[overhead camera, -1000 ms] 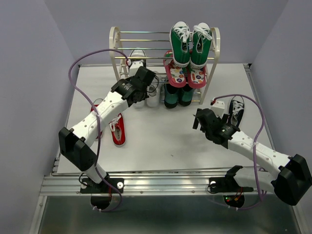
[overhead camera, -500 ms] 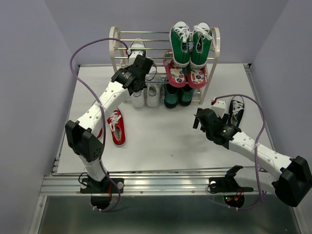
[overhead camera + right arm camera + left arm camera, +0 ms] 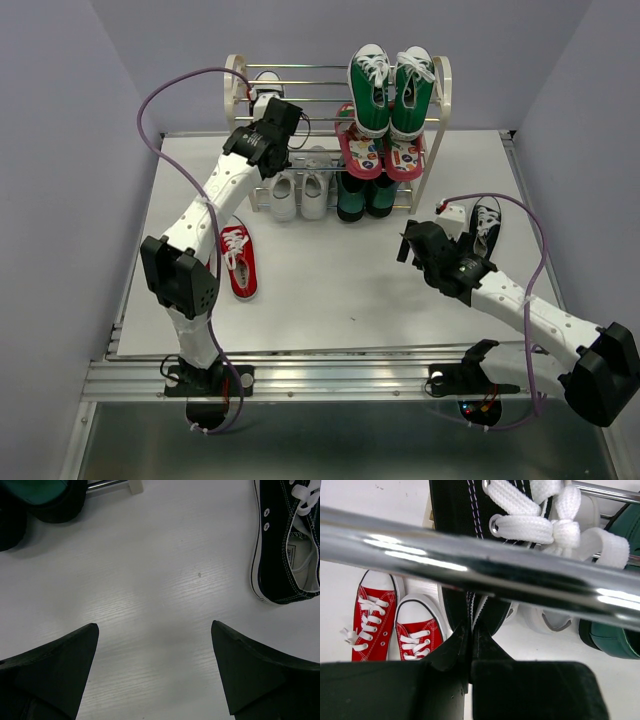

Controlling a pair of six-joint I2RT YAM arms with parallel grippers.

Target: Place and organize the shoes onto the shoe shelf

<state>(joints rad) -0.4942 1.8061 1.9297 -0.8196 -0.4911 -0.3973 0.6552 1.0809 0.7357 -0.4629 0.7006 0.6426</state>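
My left gripper: clamped on black sneaker; lift clear of shelf rod, set level. My right gripper: wide open, empty.

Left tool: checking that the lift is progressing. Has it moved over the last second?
Yes: the left tool moved almost level toward the back of the shelf, shut on a black shoe.

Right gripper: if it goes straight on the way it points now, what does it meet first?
Probably the bare table, which fills the gap ahead of the right gripper. The black shoe lies to the right of that line.
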